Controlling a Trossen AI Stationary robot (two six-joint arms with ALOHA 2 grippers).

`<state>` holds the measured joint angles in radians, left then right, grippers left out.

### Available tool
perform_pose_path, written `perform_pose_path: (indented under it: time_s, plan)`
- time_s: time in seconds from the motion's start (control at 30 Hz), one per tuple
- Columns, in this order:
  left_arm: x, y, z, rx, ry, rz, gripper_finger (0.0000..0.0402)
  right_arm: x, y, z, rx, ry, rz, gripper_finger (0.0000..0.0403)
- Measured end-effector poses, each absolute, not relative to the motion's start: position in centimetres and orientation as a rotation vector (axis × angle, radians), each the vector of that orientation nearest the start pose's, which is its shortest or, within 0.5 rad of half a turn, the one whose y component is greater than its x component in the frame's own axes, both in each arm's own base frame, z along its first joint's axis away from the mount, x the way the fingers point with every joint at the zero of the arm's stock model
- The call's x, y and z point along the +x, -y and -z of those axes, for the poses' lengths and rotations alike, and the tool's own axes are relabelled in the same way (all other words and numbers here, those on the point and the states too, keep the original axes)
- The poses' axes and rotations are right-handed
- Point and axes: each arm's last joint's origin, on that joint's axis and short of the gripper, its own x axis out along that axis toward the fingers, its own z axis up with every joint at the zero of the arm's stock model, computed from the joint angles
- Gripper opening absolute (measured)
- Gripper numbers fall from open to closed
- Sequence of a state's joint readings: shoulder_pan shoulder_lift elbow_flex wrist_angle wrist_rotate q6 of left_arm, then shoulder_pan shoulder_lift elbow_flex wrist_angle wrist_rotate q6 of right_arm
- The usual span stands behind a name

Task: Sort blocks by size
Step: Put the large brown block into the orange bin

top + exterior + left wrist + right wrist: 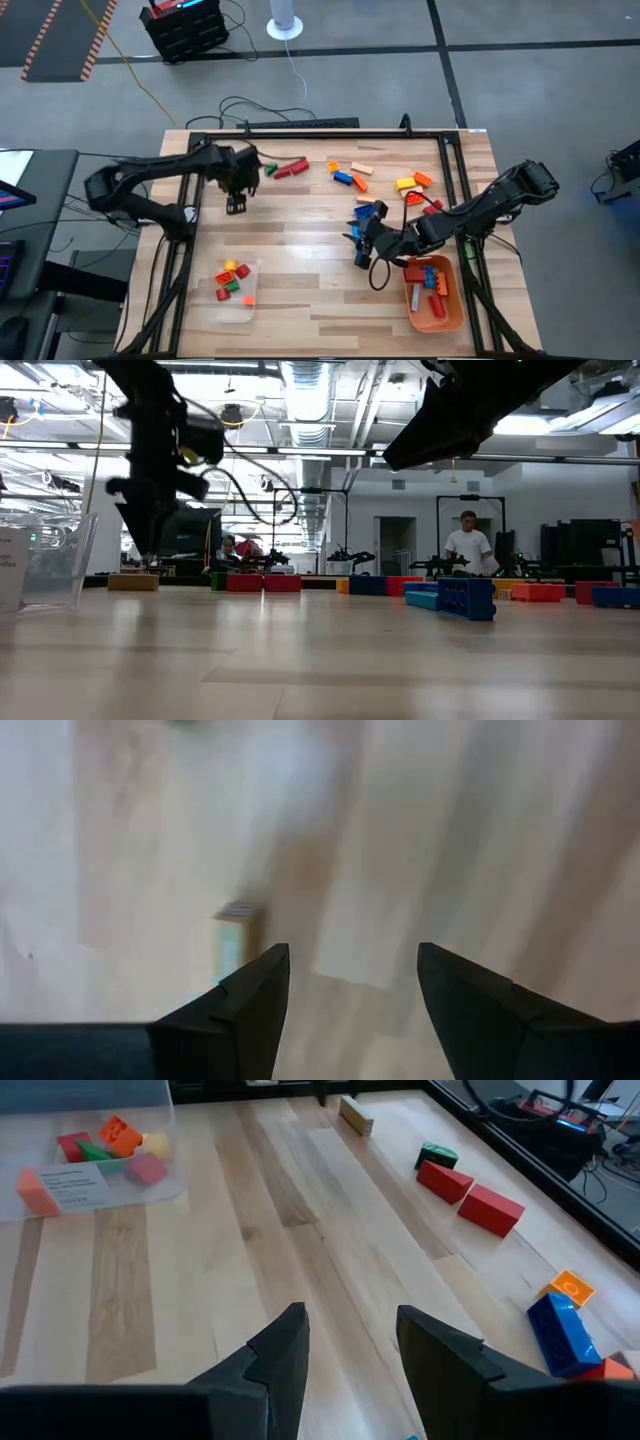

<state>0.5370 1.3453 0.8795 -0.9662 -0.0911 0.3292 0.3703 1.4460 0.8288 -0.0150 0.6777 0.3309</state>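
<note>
Both grippers (237,205) (361,247) open, empty.

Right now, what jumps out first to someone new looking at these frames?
The scatter of coloured blocks along the far side of the wooden table stands out first. Next, two trays at the near edge: a clear plastic tray with short blocks on the left, and an orange tray with long ones on the right. The right pincer hovers open mid-table; the left pincer hangs open near the far left.
</note>
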Motion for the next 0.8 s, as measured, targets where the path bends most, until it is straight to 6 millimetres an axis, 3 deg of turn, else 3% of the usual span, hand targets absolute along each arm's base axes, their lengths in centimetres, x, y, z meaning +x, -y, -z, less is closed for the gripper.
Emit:
perform_pose_path:
  time_s: [0.2, 0.4, 0.57, 0.67, 0.8]
  plan:
    - [18.6, -14.4, -18.5, -0.062, -1.590, -0.378, 0.0215, 28.1, -9.1, -21.9, 0.002, -0.490, 0.379, 0.0182]
    - [19.1, -15.6, -16.1, 0.024, -1.740, -0.482, 0.0216, 28.1, -9.0, -21.9, -0.005, -0.491, 0.377, 0.0182]
    - [19.7, -16.0, -14.2, 0.019, -1.804, -0.456, 0.0211, 28.1, -9.1, -21.9, -0.007, -0.491, 0.376, 0.0182]
    - [19.7, -16.0, -13.4, 0.006, -1.842, -0.442, 0.0185, 28.0, -9.2, -21.9, -0.009, -0.491, 0.370, 0.0182]
    - [19.8, -16.0, -13.6, -0.006, -1.830, -0.436, 0.0097, 28.0, -9.2, -21.9, -0.013, -0.492, 0.369, 0.0182]
